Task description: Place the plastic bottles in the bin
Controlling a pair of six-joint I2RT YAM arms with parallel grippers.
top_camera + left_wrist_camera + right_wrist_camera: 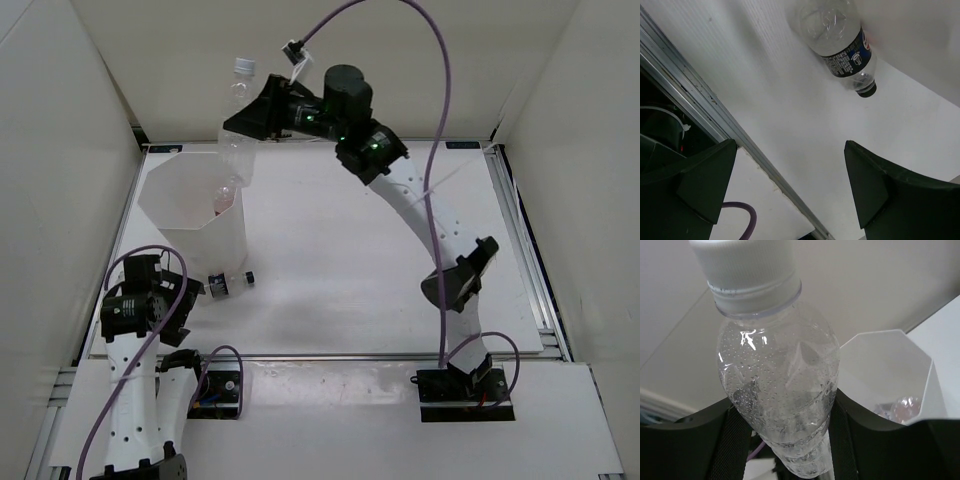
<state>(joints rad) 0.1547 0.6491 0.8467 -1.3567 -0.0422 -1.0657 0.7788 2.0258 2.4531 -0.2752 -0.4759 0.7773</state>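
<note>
One white-capped bottle (775, 390) pinched between right jaws; left wrist view shows us left jaws spread, dark-capped bottle (840, 45) beyond them.

Labelled bottle (837, 37) has its base cut off by the top edge; pinkish bottle (902, 407) inside bin (880, 352) is blurred.

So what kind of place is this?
Probably a robot lab test booth: white walls box in a white table, a left arm and right arm are bolted at its edge, and a purple cable loops overhead.
</note>
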